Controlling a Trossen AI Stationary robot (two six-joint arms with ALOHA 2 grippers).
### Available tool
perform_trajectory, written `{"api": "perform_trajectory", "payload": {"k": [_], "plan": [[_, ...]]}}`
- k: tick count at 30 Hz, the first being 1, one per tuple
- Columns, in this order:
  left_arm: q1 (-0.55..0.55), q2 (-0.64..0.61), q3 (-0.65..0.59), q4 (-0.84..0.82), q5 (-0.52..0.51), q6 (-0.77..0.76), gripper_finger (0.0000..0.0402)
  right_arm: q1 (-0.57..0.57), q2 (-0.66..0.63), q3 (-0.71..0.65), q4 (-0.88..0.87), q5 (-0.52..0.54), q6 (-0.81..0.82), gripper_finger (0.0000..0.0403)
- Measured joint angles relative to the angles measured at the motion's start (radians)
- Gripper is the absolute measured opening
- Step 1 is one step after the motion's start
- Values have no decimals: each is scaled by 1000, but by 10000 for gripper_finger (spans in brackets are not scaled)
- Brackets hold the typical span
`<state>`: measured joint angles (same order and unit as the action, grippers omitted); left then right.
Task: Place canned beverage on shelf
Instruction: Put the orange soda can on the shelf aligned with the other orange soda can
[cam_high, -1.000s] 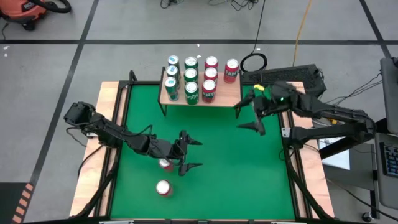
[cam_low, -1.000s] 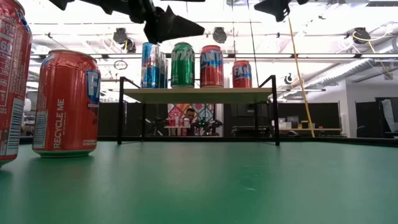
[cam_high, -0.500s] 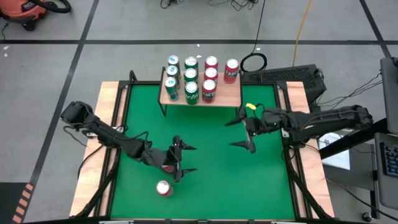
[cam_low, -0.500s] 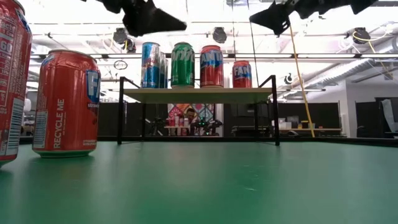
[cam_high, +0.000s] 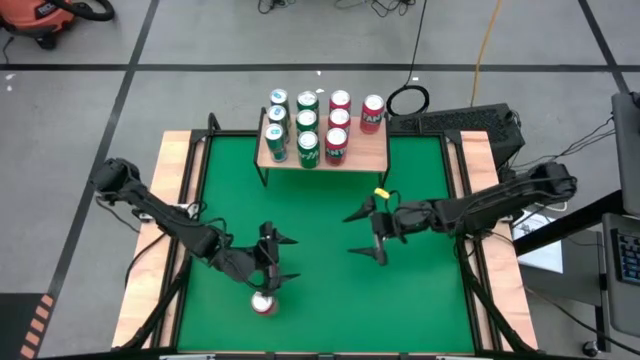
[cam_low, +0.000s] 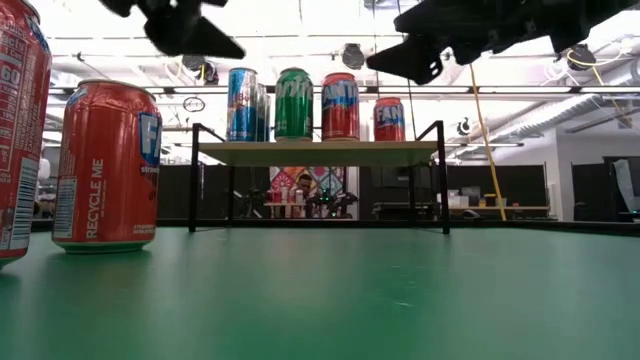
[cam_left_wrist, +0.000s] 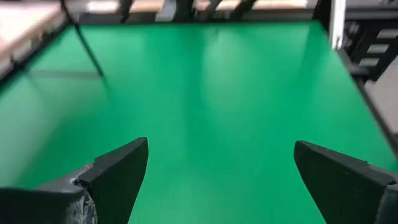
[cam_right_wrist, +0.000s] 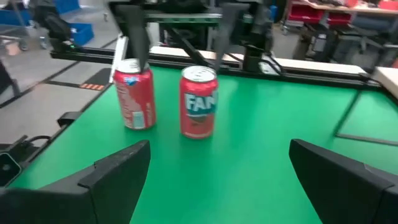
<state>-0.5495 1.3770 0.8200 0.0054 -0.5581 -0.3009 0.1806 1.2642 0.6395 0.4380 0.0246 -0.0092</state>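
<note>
Two red cans stand upright on the green table (cam_high: 420, 300) near its front left. In the right wrist view they show side by side (cam_right_wrist: 135, 93) (cam_right_wrist: 199, 101). The high view shows only one can (cam_high: 262, 303); my left arm covers the other. My left gripper (cam_high: 293, 260) hovers open just above and beside them, with only bare table between its fingers (cam_left_wrist: 221, 162). Right of the table's centre, my right gripper (cam_high: 352, 233) is open in the air and faces the cans (cam_right_wrist: 217, 168). The shelf (cam_high: 365, 150) stands at the far edge, with several cans on its wooden top.
The front of the shelf's right end (cam_high: 375, 150) is bare wood beside the can rows. In the low view the shelf's black legs (cam_low: 443, 180) stand on the green surface, with bare table in front. Wooden borders (cam_high: 180, 170) frame the green top.
My right gripper has come down from beside the shelf and gone toward the table's near edge and centre, staying open. My left gripper has drifted toward the near left, over the cans, and has swung a little. The cans have not moved.
</note>
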Motion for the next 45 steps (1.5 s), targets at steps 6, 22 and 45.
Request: {"api": "perform_trajectory", "payload": {"k": [6, 22, 45], "plan": [[-29, -39, 0, -160, -11, -126, 397, 38, 127, 1, 149, 0, 18, 377], [-49, -72, 0, -383, 103, -246, 397, 67, 421, 1, 495, 0, 82, 377], [-15, -72, -1, -570, 107, -350, 397, 70, 767, 4, 882, 1, 177, 377]]}}
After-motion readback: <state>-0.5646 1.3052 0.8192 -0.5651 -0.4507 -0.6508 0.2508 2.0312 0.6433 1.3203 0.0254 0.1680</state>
